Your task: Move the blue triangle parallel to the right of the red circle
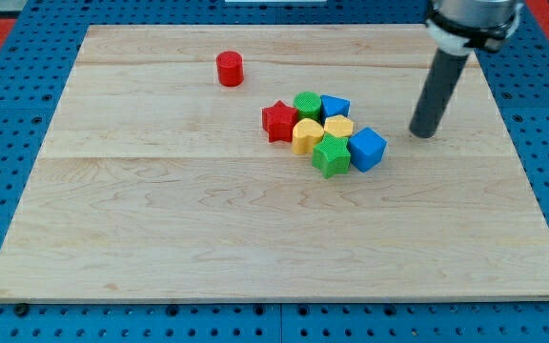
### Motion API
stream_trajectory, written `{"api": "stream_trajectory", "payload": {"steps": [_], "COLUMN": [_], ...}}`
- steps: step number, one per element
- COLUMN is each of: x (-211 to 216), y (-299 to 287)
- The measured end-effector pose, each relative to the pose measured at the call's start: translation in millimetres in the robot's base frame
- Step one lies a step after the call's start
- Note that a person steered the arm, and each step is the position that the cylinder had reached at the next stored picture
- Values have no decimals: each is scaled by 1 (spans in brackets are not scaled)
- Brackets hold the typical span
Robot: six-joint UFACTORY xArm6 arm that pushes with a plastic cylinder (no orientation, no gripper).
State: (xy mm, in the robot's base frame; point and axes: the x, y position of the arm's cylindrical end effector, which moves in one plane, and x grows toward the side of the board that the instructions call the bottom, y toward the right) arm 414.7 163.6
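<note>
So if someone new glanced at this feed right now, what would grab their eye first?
Probably the tight cluster of coloured blocks mid-board: red star, green round block, two yellow blocks, green star and two blue ones. Next, the lone red circle toward the view's top left. Then my tip, standing apart on the cluster's right.

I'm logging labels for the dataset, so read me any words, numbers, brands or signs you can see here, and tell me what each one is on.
None: no readable text in this view.
Wooden board: bare grain only.
Red cylinder block and the clustered coloured blocks, such as the blue cube: no markings.
My tip, right of the cluster: plain dark rod.
Blue pegboard: only holes.
</note>
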Motion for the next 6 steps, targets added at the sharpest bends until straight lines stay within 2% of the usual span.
{"api": "stream_trajectory", "payload": {"steps": [1, 3, 4, 6], "x": [-4, -56, -84, -95], "y": [-47, -113, -125, -107]}}
